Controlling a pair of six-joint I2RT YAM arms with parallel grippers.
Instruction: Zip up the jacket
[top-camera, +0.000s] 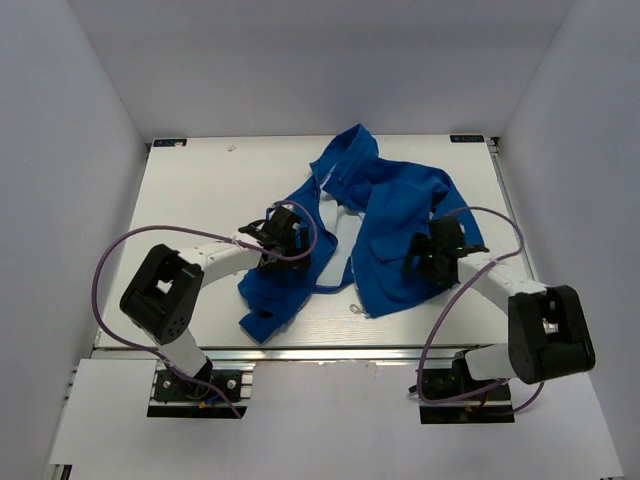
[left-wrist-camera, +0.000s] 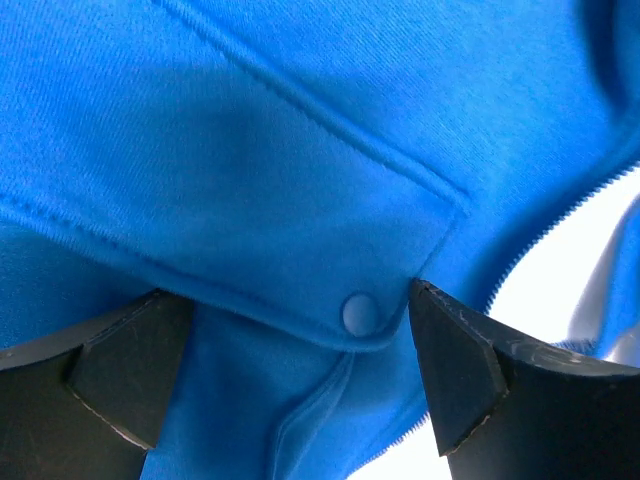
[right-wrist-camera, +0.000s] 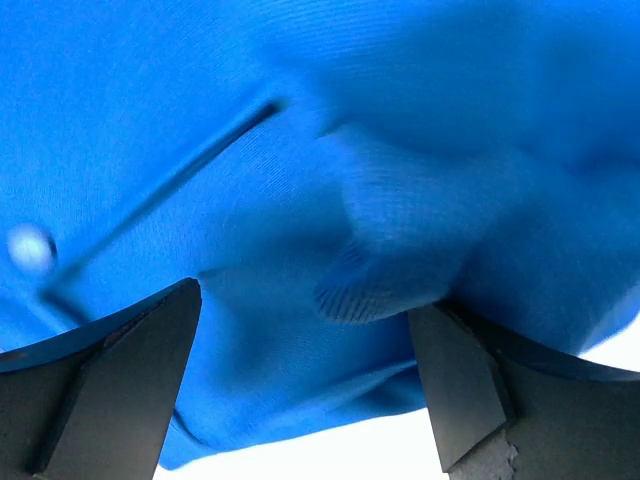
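White table (top-camera: 200, 200) in front of me, matte, with faint plank lines. A plain pale grey back wall (top-camera: 320, 70) rises from its far edge. The left wall (top-camera: 60, 150) and right wall (top-camera: 590, 150) are the same colour and close the table in on three sides. Small dark label (top-camera: 170, 143) at the far left corner, second label (top-camera: 467, 138) at the far right, text too small to read. Silver slotted rail (top-camera: 330, 352) along the near edge, white board (top-camera: 330, 420) just beyond it toward me. Light is even and soft, shadows weak.

A white table (top-camera: 190, 190) with a metal rail (top-camera: 330, 352) along its near edge sits between pale walls (top-camera: 70, 100).
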